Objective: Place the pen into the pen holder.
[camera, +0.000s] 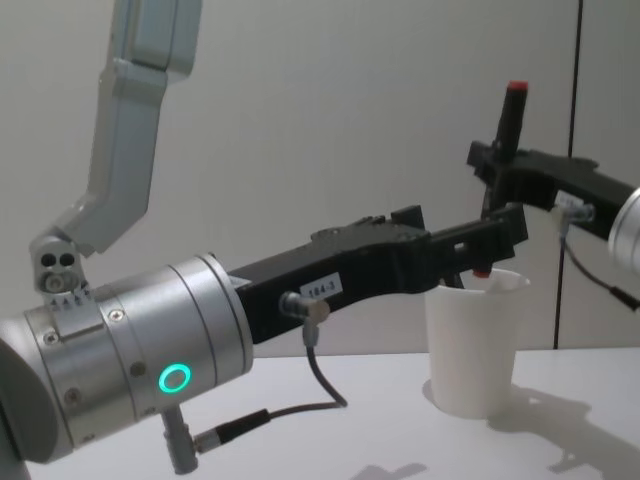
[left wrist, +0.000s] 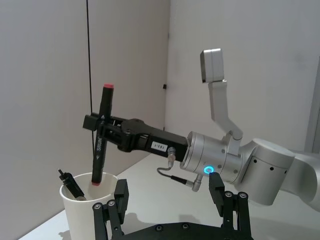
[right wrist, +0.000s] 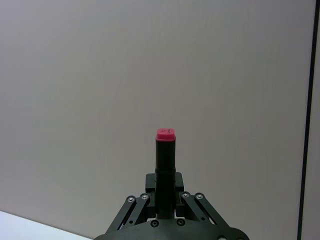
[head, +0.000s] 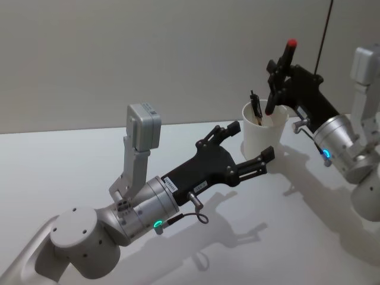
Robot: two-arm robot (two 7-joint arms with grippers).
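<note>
Nearly done: the right gripper [left wrist: 100, 131] is clamped on the pen [left wrist: 100, 137], upright, its lower tip just inside the pen holder [left wrist: 84, 216] directly below. Release remains. The left gripper [head: 252, 145], fingers apart, flanks the cup.

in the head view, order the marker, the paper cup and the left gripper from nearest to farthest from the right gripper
1. Marker: clamped upright in the right gripper, tip inside the cup.
2. Paper cup: just below the right gripper, on the table.
3. Left gripper: open around the cup's near side, farthest.
</note>
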